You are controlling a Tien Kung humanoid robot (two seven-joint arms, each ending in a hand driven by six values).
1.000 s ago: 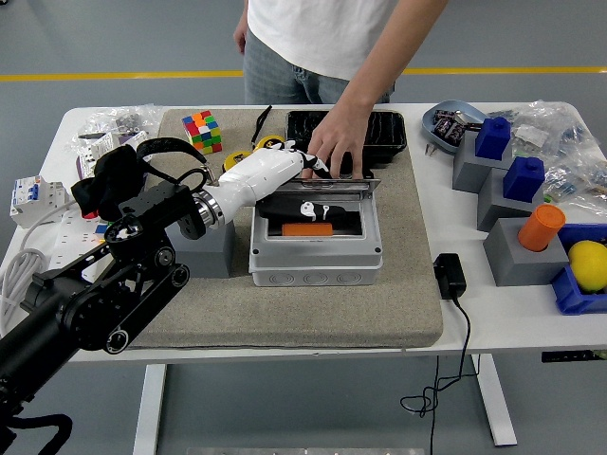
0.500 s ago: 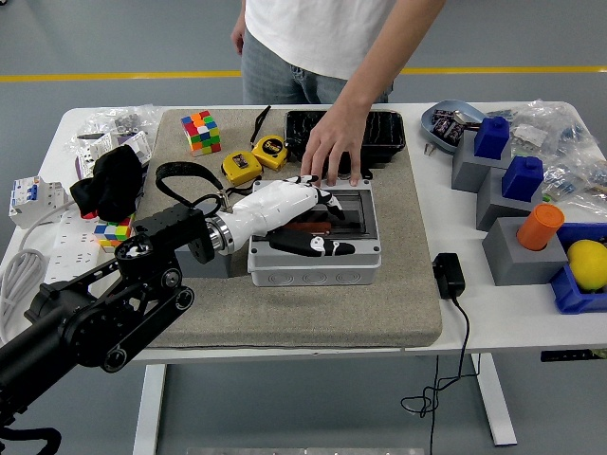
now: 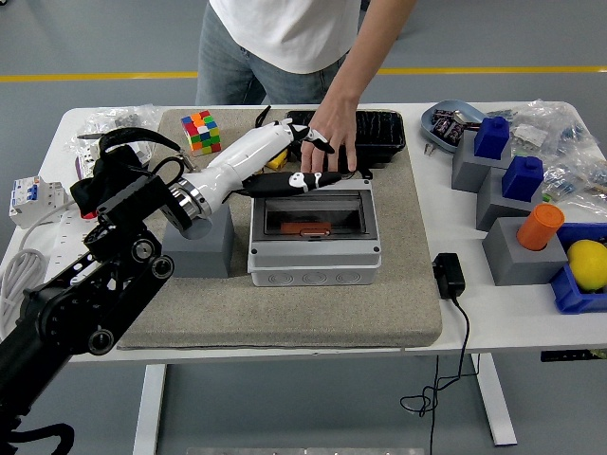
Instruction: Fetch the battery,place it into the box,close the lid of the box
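Observation:
The grey box (image 3: 315, 263) stands mid-table on a beige mat (image 3: 408, 303). Its clear lid (image 3: 353, 214) lies flat and shut. The orange battery (image 3: 305, 228) shows inside through the lid. My left hand (image 3: 309, 163), white with black fingers, hovers just above the box's back edge with fingers spread and holds nothing. A person's hand (image 3: 334, 142) rests at the box's back edge, next to my fingers. My right arm is out of view.
A black tray (image 3: 384, 128) lies behind the box. A Rubik's cube (image 3: 201, 131) sits at back left and a grey block (image 3: 204, 248) left of the box. A power adapter (image 3: 449, 275) lies right of the mat. Grey-and-blue blocks (image 3: 501, 166), an orange cylinder (image 3: 542, 226) and a lemon (image 3: 588, 263) fill the right side.
The lid went from propped open to shut. My left hand pushed it down, then lifted up and back off it. The person's body shifted left; their hand stayed behind the box.

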